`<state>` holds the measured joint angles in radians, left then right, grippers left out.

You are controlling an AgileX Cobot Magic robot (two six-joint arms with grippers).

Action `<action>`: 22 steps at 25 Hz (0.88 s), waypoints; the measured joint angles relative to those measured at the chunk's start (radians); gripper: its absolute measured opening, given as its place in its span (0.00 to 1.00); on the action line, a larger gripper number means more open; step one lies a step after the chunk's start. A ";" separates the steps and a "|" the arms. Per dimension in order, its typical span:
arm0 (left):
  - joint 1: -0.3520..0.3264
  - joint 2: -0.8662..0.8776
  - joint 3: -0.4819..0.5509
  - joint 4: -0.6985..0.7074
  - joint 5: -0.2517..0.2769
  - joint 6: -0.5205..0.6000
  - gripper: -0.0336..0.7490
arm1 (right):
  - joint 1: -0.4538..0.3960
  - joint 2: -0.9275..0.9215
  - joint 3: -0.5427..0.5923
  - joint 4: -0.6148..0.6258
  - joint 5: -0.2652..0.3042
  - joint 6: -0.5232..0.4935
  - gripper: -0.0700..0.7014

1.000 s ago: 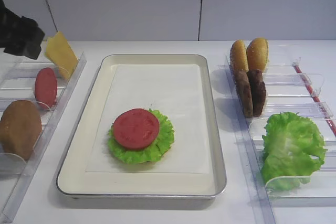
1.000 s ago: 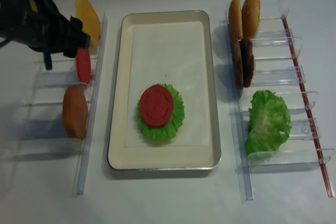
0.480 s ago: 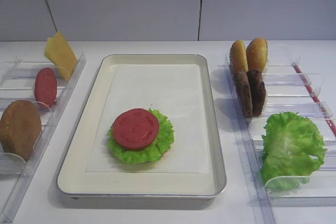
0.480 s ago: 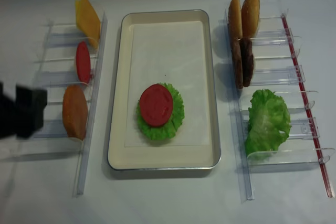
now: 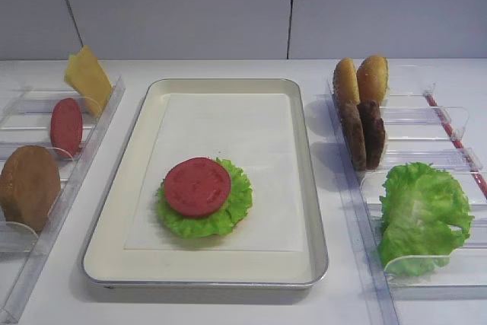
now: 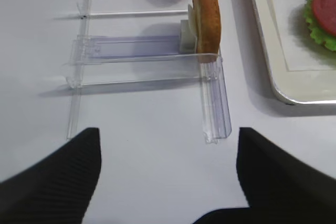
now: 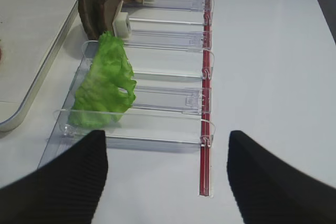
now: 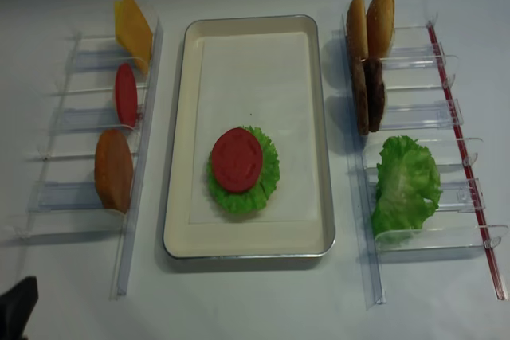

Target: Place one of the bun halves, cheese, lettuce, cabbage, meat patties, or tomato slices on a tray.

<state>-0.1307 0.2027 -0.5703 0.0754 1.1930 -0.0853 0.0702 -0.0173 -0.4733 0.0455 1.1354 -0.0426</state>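
The tray (image 5: 221, 84) lies in the middle, and one of the tomato slices (image 5: 197, 186) rests on a lettuce leaf (image 5: 232, 211) on its paper liner. In the left rack stand the cheese (image 5: 87, 78), a second tomato slice (image 5: 66, 126) and a bun half (image 5: 29, 186). The right rack holds two bun halves (image 5: 361, 79), the meat patties (image 5: 363, 133) and lettuce (image 5: 422, 215). My left gripper (image 6: 165, 177) is open and empty over bare table, just short of the left rack's near end. My right gripper (image 7: 165, 177) is open and empty before the right rack.
The clear plastic racks (image 8: 88, 117) (image 8: 430, 117) flank the tray on both sides. A red strip (image 7: 206, 103) runs along the right rack's outer edge. A dark piece of the left arm (image 8: 16, 316) shows at the near left corner.
The left arm has pulled back from beside the cheese and tomato slice in the left rack to the near left corner. The food has not moved.
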 joint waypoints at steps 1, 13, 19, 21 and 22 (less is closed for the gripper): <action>0.000 -0.031 0.007 0.000 0.012 0.000 0.69 | 0.000 0.000 0.000 0.000 0.000 0.000 0.73; -0.011 -0.219 0.081 -0.075 0.008 0.186 0.68 | 0.000 0.000 0.000 0.000 0.000 0.000 0.73; -0.034 -0.221 0.088 -0.075 -0.003 0.189 0.67 | 0.000 0.000 0.000 0.000 0.000 0.000 0.73; -0.042 -0.221 0.088 -0.075 -0.003 0.187 0.67 | 0.000 0.000 0.000 0.000 0.000 0.000 0.73; -0.043 -0.221 0.088 -0.075 -0.003 0.184 0.67 | 0.000 0.000 0.000 0.000 0.000 0.000 0.73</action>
<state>-0.1733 -0.0184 -0.4827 0.0000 1.1898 0.0987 0.0702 -0.0173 -0.4733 0.0455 1.1354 -0.0426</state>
